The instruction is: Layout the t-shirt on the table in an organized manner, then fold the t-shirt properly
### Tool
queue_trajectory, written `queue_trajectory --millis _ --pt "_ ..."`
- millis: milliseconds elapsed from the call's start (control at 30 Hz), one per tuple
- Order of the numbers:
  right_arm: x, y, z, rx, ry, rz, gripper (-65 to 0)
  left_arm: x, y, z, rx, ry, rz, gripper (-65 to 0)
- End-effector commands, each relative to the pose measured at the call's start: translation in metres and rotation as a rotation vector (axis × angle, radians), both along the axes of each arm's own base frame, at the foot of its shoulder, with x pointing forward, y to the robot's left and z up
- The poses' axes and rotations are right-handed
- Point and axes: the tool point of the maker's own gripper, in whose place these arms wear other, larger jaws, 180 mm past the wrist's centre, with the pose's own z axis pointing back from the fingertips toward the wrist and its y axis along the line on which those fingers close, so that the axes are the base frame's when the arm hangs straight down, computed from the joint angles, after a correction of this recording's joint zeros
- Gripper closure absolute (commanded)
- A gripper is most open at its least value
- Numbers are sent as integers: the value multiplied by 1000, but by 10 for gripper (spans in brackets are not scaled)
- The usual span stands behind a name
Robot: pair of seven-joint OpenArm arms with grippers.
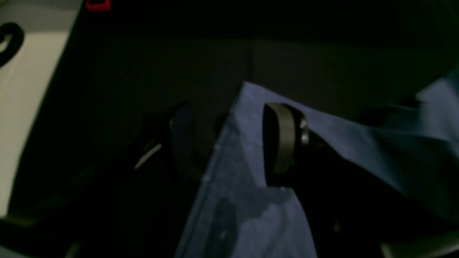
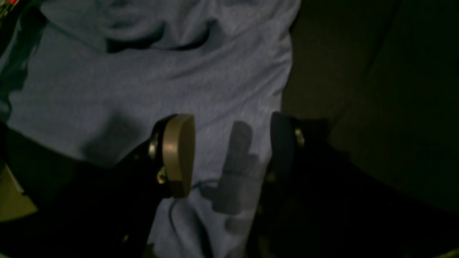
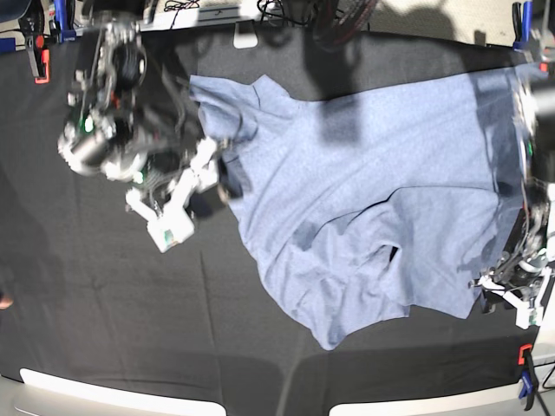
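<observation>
On the wide table [image 3: 104, 329] draped in matte black cloth, the light blue-grey cotton t-shirt [image 3: 364, 199] lies rumpled; the left gripper [image 1: 229, 143] and right gripper [image 2: 229, 154] both stand part open astride its edges, clamping nothing

Black-clothed table [image 3: 104, 329], rumpled blue-grey t-shirt [image 3: 381, 191] spread across it (orange clamps [image 3: 40, 66] at edges)
</observation>
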Motion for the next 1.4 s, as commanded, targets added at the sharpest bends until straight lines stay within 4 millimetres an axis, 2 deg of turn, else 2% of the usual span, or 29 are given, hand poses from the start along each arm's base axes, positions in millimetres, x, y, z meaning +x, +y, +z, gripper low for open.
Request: queue_trajectory --millis 0,133,200,467,567,767,833,867,967,1000,1167,1233,1367 --pt "2 3 15 18 -53 12 -325 16 10 30 -1 -94 22 -283" --pt "-13 7 17 21 -52 22 -325 14 22 27 -20 -150 79 -283" --pt "-19 9 19 26 -53 28 -325 9 24 18 -33 -128 97 -279" --pt "-33 21 39 79 -96 64 -325 -6 -1 -27 -60 40 63 -279" --pt "-34 22 43 73 -107 65 -325 -11 -5 -37 -31 92 32 -275" --pt "-36 21 40 65 -92 67 -325 -14 -6 -43 -34 125 31 -275" --pt "-36 21 39 64 -91 67 -325 -15 -6 -44 -35 135 30 -241" --pt "-36 21 39 64 -91 67 -325 -16 -7 -46 -35 149 29 -201" --pt "-36 21 39 62 -88 67 -325 -22 -8 -55 -39 205 25 -17" --pt "-36 21 39 62 -88 67 -325 -24 -9 -58 -41 220 23 0" --pt "-36 21 39 62 -89 67 -325 -28 -17 -66 -47 232 15 0" --pt "-36 21 39 62 -88 67 -325 -24 -13 -59 -40 184 24 0" --pt "-36 21 39 62 -88 67 -325 -14 24 -35 76 91 172 0"
